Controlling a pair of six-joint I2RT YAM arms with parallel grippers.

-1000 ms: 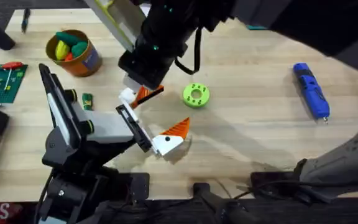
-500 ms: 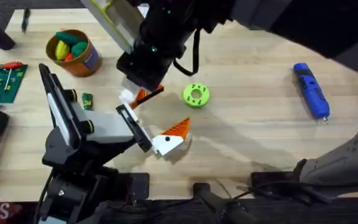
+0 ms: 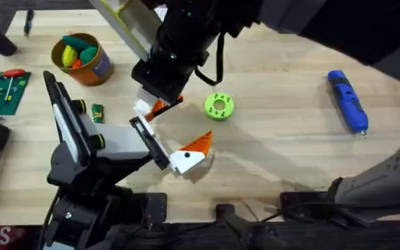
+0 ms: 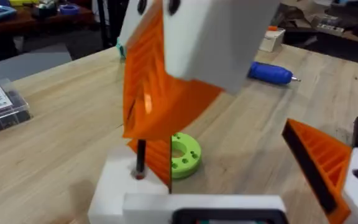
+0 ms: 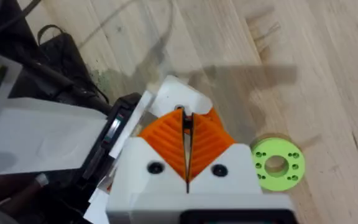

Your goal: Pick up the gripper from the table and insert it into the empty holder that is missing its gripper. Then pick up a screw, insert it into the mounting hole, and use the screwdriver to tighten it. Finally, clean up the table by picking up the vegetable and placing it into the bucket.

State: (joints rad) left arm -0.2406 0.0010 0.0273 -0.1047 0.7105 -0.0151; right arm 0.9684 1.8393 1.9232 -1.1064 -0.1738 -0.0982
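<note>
The right arm's jaws are closed: their orange ribbed pads (image 5: 210, 142) meet face to face and pinch a thin dark screw (image 4: 140, 155), which hangs straight down from them. The screw's lower end meets the smooth white block of the gripper (image 4: 117, 186), whose orange ribbed wedge rises right behind it. We see the gripper (image 3: 143, 108) seated at one end of the left arm's black jaw rail, directly under the right arm.

The left arm's jaws stand wide open and grip nothing. Their other finger (image 3: 198, 144), the same white base and orange triangular tip, sits at the far end of the rail, well apart from the gripper.

Just beside the right arm's jaws lies a lime-green round disc (image 3: 219, 106) with a centre hole and a ring of small holes, flat on the pale wood-grain worktop (image 3: 283, 146). The blue pen-shaped screwdriver (image 3: 346, 101) lies well apart on the right side, its thin metal bit pointing toward the arms' bases. On the left, the small dark green vegetable (image 3: 97, 113) lies on the worktop near the round orange-brown bucket (image 3: 97, 69), which holds yellow and green toys.

Against the overhead picture a second ago, we find the right arm's jaws in practically the same place. Everything else has stayed put.
</note>
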